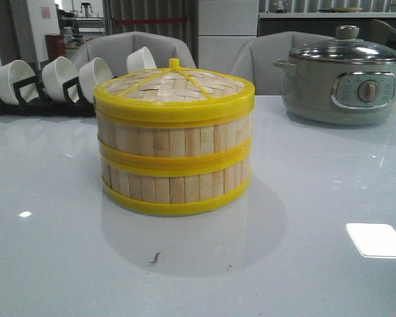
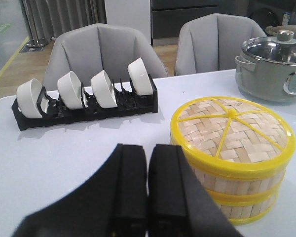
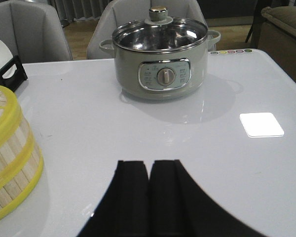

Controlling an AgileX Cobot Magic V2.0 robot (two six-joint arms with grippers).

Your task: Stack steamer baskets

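Observation:
Two steamer baskets stand stacked at the table's middle, the upper one (image 1: 175,140) on the lower one (image 1: 175,186), bamboo slats with yellow rims. A woven lid (image 1: 175,86) with yellow spokes covers the top. In the left wrist view the stack (image 2: 241,190) sits beside my left gripper (image 2: 148,148), which is shut, empty and apart from it. In the right wrist view my right gripper (image 3: 149,164) is shut and empty over bare table, and the stack's edge (image 3: 10,163) shows off to one side. Neither gripper appears in the front view.
A black rack (image 1: 46,99) with several white bowls (image 1: 59,76) stands at the back left. A grey-green electric pot (image 1: 343,82) with a glass lid sits at the back right. Grey chairs stand behind the white table (image 1: 303,198).

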